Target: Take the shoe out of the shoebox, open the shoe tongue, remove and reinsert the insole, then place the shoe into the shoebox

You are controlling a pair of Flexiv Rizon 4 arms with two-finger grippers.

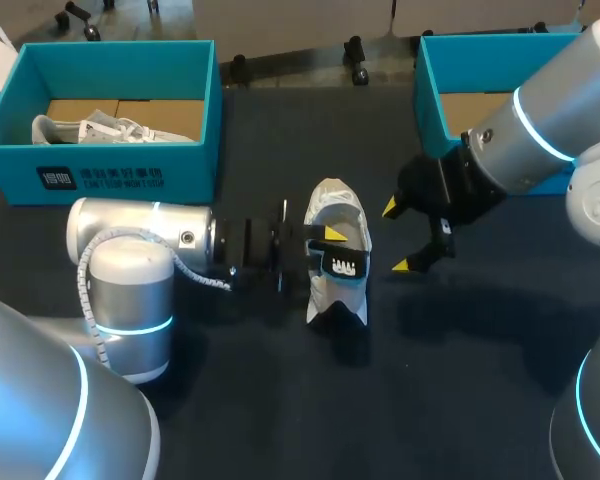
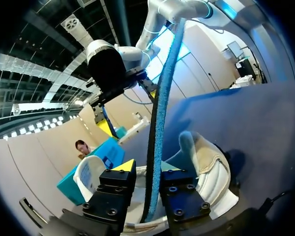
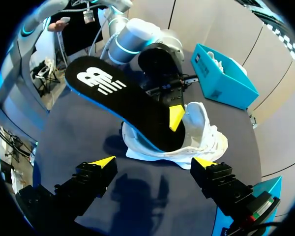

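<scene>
The left hand point(image 1: 335, 248) pinches the black insole point(image 3: 123, 98), whose lower end sits in the white shoe point(image 1: 337, 205) near the middle of the tabletop point(image 1: 280, 400). The right hand point(image 1: 405, 237) hangs spread just beside the shoe, toward the right edge. Whether the insole is leaving or entering cannot be told. Either way, it likely calls for a firm pinch, the right hand steadying the shoe's collar, and travel along the shoe's length so nothing buckles.
</scene>
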